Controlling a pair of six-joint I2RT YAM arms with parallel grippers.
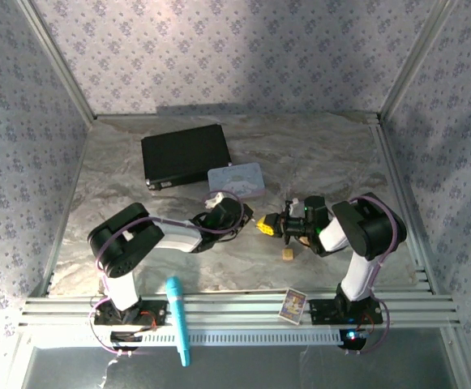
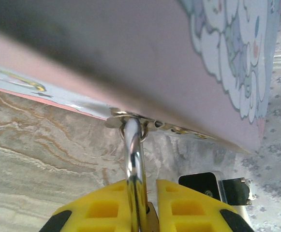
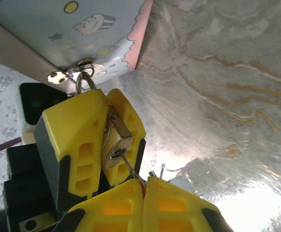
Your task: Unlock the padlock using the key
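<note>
Right tool (image 3: 142,184) with key (image 3: 129,166) at padlock (image 3: 115,141)

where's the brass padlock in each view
top external: small brass-yellow padlock at centre, among yellow fingers, hard to make out.
left wrist: its silvery shackle bottom centre, between fingers.
right wrist: left of centre, body clamped in fingers.
shared landmark: pastel rectangular tin.
</note>
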